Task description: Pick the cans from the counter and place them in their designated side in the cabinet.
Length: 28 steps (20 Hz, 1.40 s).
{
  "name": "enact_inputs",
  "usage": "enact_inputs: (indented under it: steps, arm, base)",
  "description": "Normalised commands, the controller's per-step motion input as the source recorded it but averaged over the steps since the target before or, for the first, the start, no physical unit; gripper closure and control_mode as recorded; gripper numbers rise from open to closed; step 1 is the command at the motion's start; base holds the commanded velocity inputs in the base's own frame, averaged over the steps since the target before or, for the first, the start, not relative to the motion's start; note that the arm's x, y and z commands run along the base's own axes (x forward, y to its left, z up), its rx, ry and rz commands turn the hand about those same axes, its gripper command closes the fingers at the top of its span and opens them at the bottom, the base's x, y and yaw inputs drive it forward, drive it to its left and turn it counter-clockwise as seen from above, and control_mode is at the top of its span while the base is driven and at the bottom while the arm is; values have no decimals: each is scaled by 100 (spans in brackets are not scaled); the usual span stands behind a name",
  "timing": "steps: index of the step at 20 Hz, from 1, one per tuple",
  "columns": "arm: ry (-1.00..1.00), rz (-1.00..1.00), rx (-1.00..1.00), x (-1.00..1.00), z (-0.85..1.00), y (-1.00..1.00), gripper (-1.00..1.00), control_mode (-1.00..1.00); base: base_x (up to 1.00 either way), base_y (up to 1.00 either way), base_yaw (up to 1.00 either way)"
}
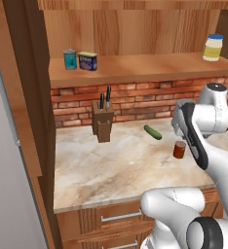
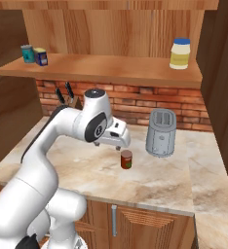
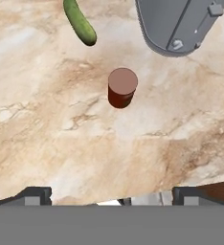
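Note:
A plain red-brown can (image 1: 179, 150) (image 2: 126, 159) (image 3: 121, 88) stands upright on the beige marble counter (image 1: 111, 165) (image 2: 82, 170). My gripper (image 2: 118, 147) (image 3: 113, 196) hovers above the counter just short of that can, open, with nothing between its fingers. The dark blue can with a yellow label (image 1: 87, 61) (image 2: 42, 57) stands at the left end of the open wooden cabinet's shelf (image 1: 145, 68) (image 2: 111, 65), right beside a teal can (image 1: 69, 59) (image 2: 27, 53).
A grey toaster (image 2: 161, 132) (image 3: 176, 24) stands close behind and to the right of the red-brown can. A cucumber (image 1: 152, 132) (image 3: 79, 21) lies to its left. A knife block (image 1: 102, 121) stands by the brick wall. A pale yellow jar (image 1: 213, 47) (image 2: 180, 53) occupies the shelf's right end.

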Motion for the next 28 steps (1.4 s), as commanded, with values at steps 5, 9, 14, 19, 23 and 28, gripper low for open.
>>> enact_inputs:
  steps: [5, 9, 14, 19, 23, 28]
  arm:
    - [-3, 0, 0, 14, -14, -7, -100, -100]
    - [-4, 0, 0, 13, -14, -7, -100, -100]
    - [-1, 0, 0, 13, -14, -6, -100, -100]
    - [0, 0, 0, 13, -15, -2, -100, -100]
    - [0, 0, 0, 18, -13, 0, -100, -100]
    - [0, 0, 0, 19, -11, -3, -100, -100]
  base:
    - [0, 0, 0]
    - [0, 0, 0]
    - [0, 0, 0]
    - [0, 0, 0]
    - [0, 0, 0]
    - [0, 0, 0]
